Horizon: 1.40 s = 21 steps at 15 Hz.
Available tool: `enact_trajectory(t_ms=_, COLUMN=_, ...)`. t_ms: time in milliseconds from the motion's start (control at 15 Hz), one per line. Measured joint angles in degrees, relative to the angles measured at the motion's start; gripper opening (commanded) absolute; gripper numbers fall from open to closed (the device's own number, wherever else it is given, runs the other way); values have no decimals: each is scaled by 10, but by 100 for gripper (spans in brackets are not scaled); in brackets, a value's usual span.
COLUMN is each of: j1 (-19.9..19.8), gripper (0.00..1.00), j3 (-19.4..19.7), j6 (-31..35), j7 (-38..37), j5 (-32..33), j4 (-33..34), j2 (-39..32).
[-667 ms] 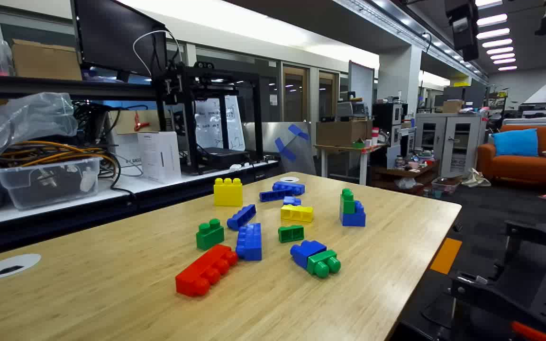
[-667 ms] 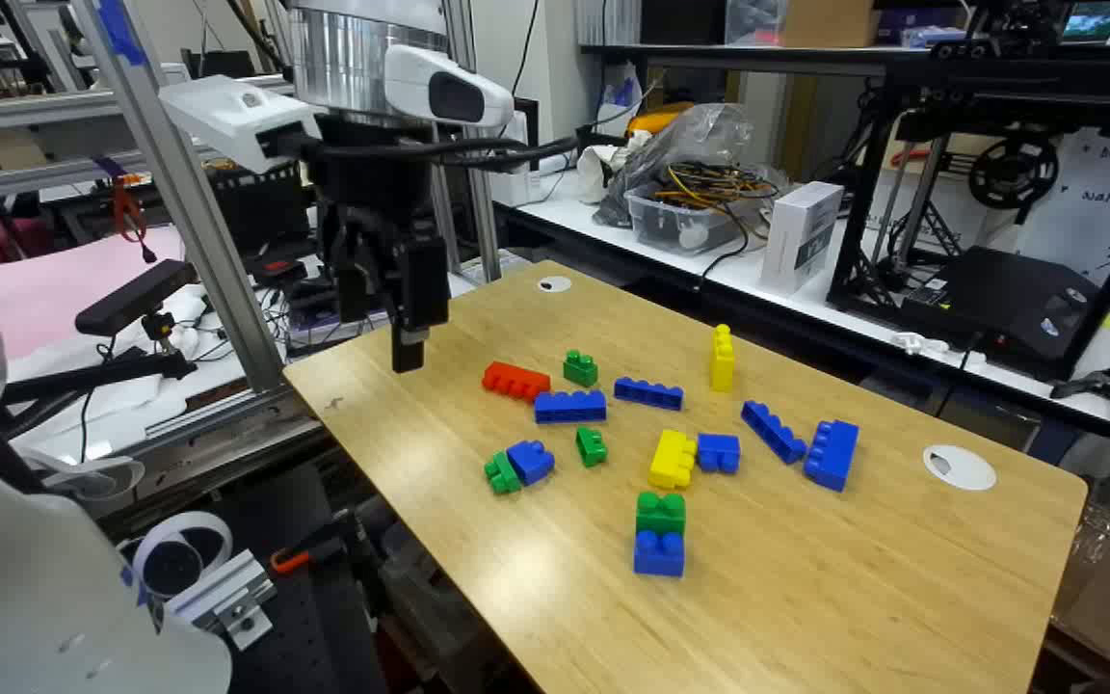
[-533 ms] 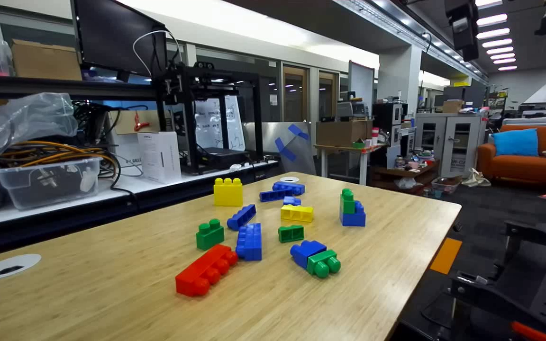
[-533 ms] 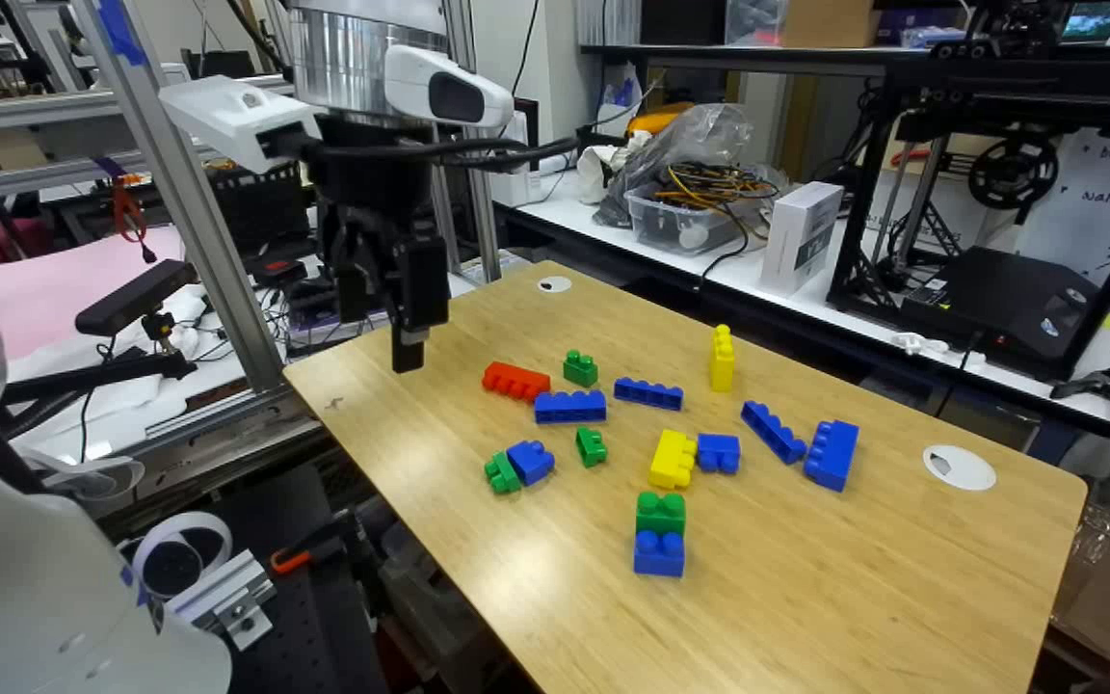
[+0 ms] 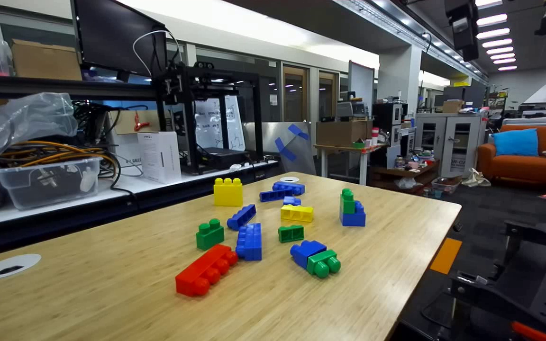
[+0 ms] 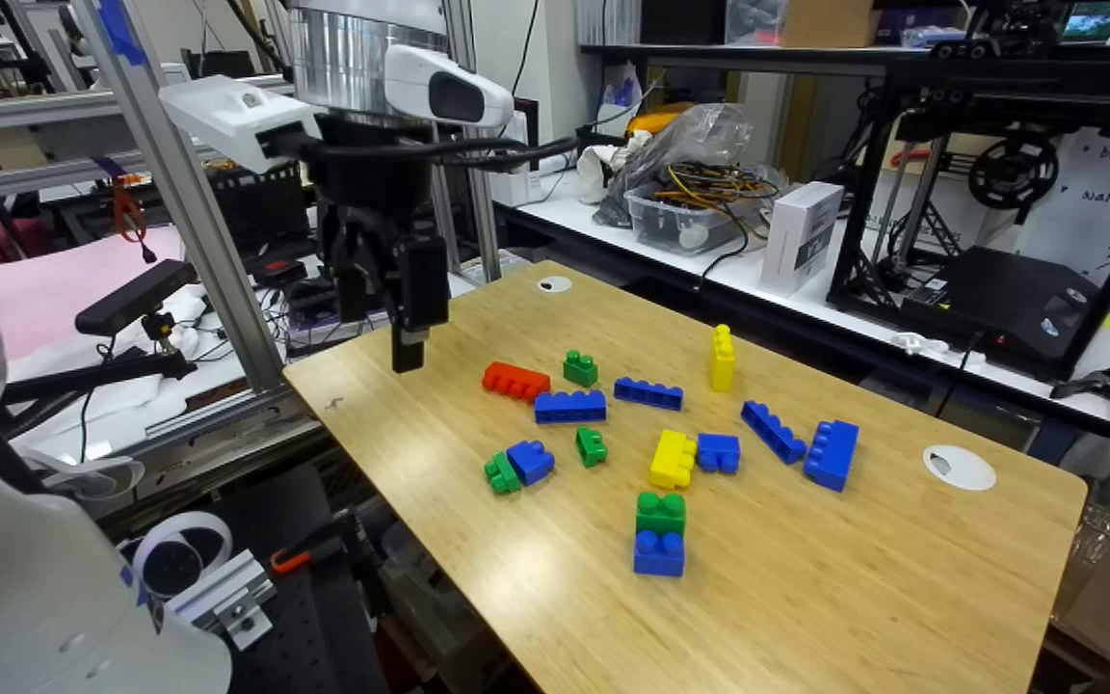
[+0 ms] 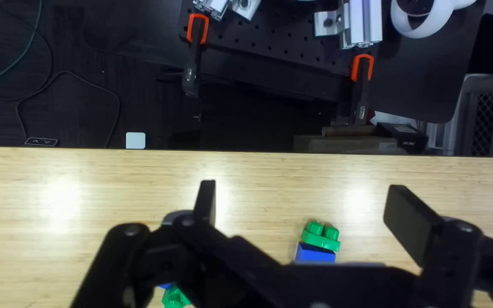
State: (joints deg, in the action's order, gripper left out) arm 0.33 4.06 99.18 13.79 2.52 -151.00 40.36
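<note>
My gripper [image 7: 305, 205] stands wide open with nothing between its fingers. In an exterior view the gripper [image 6: 383, 328] hangs above the table near its far left corner, apart from every brick. Low between the fingers in the wrist view, on the table below, lie a green brick [image 7: 320, 239] and a blue brick [image 7: 315, 253] end to end; the gripper body hides the rest. In both exterior views there are a red brick [image 5: 205, 271], a long blue brick [image 5: 250, 242], a small green brick [image 5: 210, 234], an upright yellow brick [image 6: 723, 359] and a green-on-blue stack [image 6: 660, 533].
A lying yellow brick [image 6: 673, 459] and several more blue bricks are spread over the wooden table [image 6: 806, 578]. Behind it runs a white bench with a cable bin [image 6: 680, 217], a white box [image 6: 803, 236] and a black 3D printer [image 5: 221, 113]. Clamps [image 7: 363, 77] line the robot's base.
</note>
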Motion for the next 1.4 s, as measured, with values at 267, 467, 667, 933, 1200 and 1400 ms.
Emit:
enact_trajectory(t_ms=267, j1=0, gripper=100, j3=0, j6=0, j7=0, j5=0, j4=0, j2=0)
enact_trajectory(t_ms=467, j1=0, gripper=100, j3=0, j6=2, j7=0, j5=0, j4=-2, j2=-4)
enact_trajectory(t_ms=667, j1=0, gripper=100, j3=3, j6=35, j7=0, j5=0, j4=-19, j2=-26)
enact_trajectory(t_ms=933, j1=0, gripper=100, j3=12, j6=154, j7=3, j5=-7, j4=-52, j2=-70)
enact_trajectory(t_ms=1200, j1=2, gripper=100, j3=15, j6=274, j7=38, j5=-10, j4=-65, j2=-132)
enact_trajectory(t_ms=1400, j1=3, gripper=100, j3=21, j6=351, j7=95, j5=-8, j4=-62, j2=-189)
